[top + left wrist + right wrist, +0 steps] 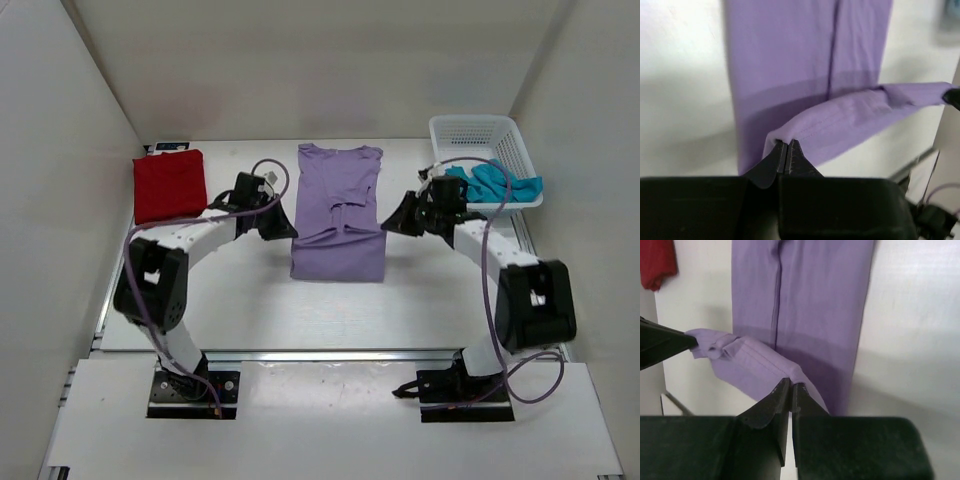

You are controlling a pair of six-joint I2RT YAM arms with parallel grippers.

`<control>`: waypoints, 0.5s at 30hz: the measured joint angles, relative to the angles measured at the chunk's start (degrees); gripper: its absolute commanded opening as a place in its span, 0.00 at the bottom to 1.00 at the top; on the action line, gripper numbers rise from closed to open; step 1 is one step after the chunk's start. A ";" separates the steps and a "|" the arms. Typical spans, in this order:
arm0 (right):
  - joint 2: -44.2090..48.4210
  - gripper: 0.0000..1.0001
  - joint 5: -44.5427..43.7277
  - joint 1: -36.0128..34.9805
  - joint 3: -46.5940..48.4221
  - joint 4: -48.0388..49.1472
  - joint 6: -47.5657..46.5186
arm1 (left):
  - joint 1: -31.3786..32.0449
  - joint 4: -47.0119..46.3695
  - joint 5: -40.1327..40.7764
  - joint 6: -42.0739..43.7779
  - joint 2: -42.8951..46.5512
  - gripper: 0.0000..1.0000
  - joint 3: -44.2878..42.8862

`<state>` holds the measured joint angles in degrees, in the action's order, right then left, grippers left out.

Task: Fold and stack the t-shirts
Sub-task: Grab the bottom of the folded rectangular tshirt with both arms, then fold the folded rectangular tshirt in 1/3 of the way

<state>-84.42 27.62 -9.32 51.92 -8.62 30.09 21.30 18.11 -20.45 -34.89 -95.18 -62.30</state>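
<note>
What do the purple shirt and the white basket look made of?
The lavender t-shirt looks like soft matte knit cloth, probably cotton: it drapes, creases and shows a stitched hem. The basket looks like rigid white plastic, smooth finish: thin moulded walls with an open mesh.

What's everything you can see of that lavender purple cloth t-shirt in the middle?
The lavender purple cloth t-shirt lies lengthwise mid-table, collar at the far end, its sides folded in to make a long narrow strip. It looks soft, thin and plain. The left gripper and right gripper, both shut, each pinch one side, holding a stitched fold raised between them. The rest lies on the white table.
</note>
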 measured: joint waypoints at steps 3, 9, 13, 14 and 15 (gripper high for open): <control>-8.11 0.00 0.68 1.27 7.43 1.46 -1.70 | -2.10 -0.72 1.25 -0.72 -7.67 0.00 -6.23; -21.07 0.00 2.08 2.40 17.22 2.12 -3.54 | -3.67 -1.86 2.27 -1.09 -19.26 0.00 -16.06; -26.29 0.00 2.58 3.34 20.81 1.64 -3.87 | -3.76 -2.19 2.34 -1.11 -23.74 0.04 -20.46; -27.36 0.02 2.69 3.50 21.77 1.36 -4.09 | -3.76 -2.38 2.27 -1.14 -24.48 0.08 -21.14; -28.33 0.03 2.78 3.54 22.67 1.31 -4.24 | -3.80 -2.80 2.21 -1.14 -24.94 0.10 -21.42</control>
<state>-112.75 30.39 -5.78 74.59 -7.31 25.85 17.50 15.31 -18.24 -36.03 -120.11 -83.72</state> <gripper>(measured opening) 0.028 0.057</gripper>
